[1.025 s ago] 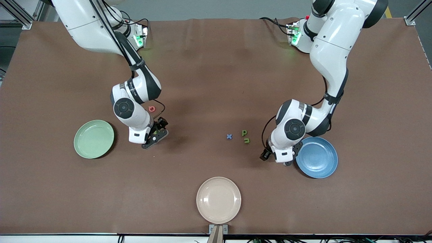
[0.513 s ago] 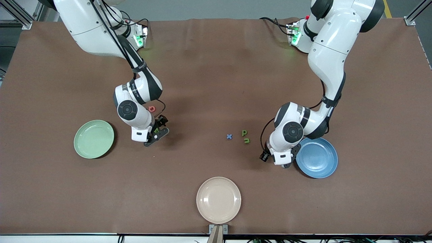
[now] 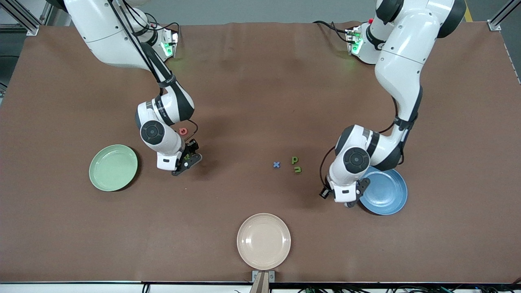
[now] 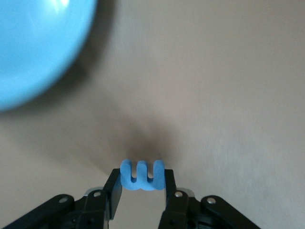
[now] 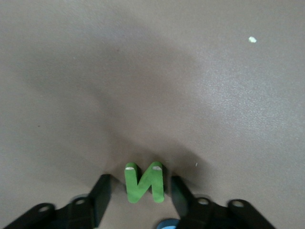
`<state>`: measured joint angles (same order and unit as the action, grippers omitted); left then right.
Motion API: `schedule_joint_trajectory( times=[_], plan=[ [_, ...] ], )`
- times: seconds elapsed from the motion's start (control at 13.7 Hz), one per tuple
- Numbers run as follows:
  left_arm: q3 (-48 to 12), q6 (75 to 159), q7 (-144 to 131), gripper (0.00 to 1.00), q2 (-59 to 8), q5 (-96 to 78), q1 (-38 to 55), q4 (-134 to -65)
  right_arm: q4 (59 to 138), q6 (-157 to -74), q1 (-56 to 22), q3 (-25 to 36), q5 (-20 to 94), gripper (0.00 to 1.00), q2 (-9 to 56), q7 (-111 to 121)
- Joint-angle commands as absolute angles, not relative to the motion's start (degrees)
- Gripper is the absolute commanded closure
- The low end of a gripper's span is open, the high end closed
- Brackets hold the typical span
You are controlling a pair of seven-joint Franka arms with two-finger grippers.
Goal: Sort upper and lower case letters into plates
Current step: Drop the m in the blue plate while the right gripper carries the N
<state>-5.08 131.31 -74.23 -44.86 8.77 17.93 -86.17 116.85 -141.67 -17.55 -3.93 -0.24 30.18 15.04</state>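
Nearest you on the brown table mat [image 3: 260, 81] sits the beige plate [image 3: 263, 241]. Your left gripper [image 4: 142, 187] pinches a blue letter [image 4: 141, 174] beside the blue plate [image 3: 386, 191]. Your right gripper [image 5: 138, 191], near the green plate [image 3: 113, 167], stands spread around a green N [image 5: 144, 182].

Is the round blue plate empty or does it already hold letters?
Empty as far as visible: the round blue plate shows bare blue; the left gripper, gripping a blue letter, hides one edge.
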Motion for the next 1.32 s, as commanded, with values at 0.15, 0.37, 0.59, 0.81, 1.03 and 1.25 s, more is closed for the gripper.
schedule_joint_trajectory(
  times=[0.15, 0.37, 0.59, 0.81, 1.03, 1.25],
  plan=[
    [-4.75, 121.12, -57.44, 0.99, -39.99, 12.31, 12.06, -83.67, 117.60, -142.30, -18.02, -3.43, -0.79, 0.73, 30.06, 15.38],
    [-4.75, 119.00, -47.93, 0.80, -40.17, 12.39, 7.40, -85.16, 117.42, -139.07, -16.71, -3.25, -0.88, 0.75, 26.13, 15.56],
    [-5.01, 118.83, -44.91, 0.00, -40.34, 11.78, 4.49, -85.25, 115.40, -127.30, -12.24, -1.24, -1.05, 0.75, 19.62, 16.08],
    [-5.45, 118.56, -47.88, 0.00, -40.17, 11.51, 5.80, -84.99, 115.58, -122.00, -4.33, -0.79, -6.23, 0.75, 14.07, 20.12],
    [-8.60, 118.48, -57.45, 0.00, -40.17, 11.60, 8.69, -84.64, 115.84, -122.69, 3.67, -0.79, -6.59, 0.75, 14.59, 20.30],
    [-10.63, 118.82, -63.54, 0.00, -40.87, 11.69, 13.25, -84.64, 115.84, -125.41, 7.55, -0.79, -6.59, 0.75, 17.65, 20.21]
  ],
)
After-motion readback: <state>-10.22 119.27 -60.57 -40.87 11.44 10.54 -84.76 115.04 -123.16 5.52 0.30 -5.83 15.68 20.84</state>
